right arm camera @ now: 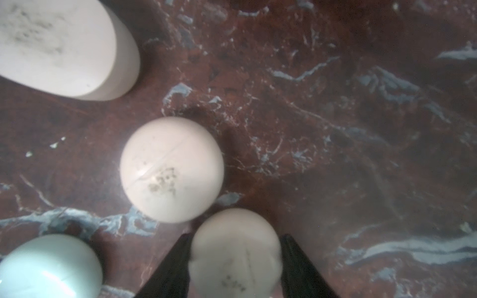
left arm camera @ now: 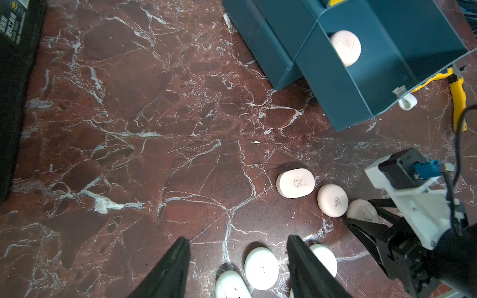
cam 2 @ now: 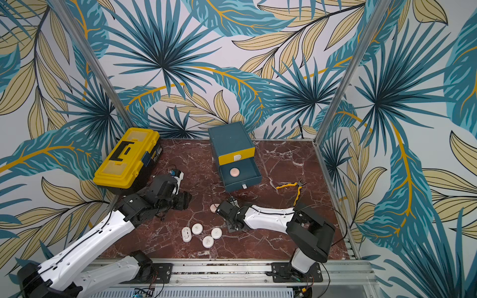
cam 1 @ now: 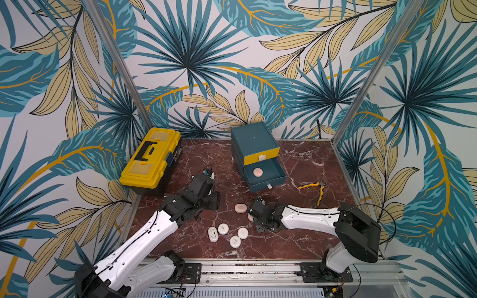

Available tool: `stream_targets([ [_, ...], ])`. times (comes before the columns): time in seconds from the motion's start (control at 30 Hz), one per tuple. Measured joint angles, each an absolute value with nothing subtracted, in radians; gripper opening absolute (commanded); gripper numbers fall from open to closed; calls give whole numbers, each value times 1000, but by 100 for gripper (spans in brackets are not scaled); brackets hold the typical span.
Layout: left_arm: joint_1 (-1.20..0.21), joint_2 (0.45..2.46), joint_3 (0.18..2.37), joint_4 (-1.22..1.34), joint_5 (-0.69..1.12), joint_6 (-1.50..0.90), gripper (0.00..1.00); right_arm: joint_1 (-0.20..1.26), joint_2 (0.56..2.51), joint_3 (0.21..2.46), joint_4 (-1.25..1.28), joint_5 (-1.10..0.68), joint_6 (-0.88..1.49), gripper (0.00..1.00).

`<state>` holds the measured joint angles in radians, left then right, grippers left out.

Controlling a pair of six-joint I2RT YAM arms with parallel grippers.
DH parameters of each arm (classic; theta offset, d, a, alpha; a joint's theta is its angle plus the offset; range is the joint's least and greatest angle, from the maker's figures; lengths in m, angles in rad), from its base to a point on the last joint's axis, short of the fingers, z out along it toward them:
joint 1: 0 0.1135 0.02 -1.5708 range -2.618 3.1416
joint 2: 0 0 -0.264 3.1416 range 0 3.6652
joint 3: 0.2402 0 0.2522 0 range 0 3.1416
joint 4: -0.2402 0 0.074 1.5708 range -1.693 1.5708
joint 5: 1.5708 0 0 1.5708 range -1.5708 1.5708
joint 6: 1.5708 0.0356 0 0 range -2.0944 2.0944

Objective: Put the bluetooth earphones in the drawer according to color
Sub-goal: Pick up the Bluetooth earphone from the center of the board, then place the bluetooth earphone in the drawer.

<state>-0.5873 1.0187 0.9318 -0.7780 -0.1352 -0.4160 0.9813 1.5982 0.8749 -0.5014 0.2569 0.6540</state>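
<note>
right jaws seemingly pinching peach case (right arm camera: pixel 235 252) on bench (cam 1: pixel 284 247), six o'clock of open drawer (cam 1: pixel 278 180) | left jaws apart, empty, parked clear at ten o'clock | drawer already holds a peach mate (cam 1: pixel 258 172), hence this pick

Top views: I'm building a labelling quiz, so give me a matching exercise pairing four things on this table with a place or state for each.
1 toolbox
2 pliers
3 four white cases
4 open drawer

A holds one peach-pink case
B far left corner of the table
C right of the cabinet
D clustered near the front edge

Pairs: 1-B, 2-C, 3-D, 4-A
</note>
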Motion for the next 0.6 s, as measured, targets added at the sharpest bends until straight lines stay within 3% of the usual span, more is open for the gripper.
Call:
stream_targets([
  [0.37, -587, 1015, 932, -781, -138, -416, 65, 977, 1114, 915, -686, 347, 628, 49],
  [0.6, -587, 1015, 932, -781, -136, -416, 65, 855, 1161, 1084, -738, 405, 549, 48],
])
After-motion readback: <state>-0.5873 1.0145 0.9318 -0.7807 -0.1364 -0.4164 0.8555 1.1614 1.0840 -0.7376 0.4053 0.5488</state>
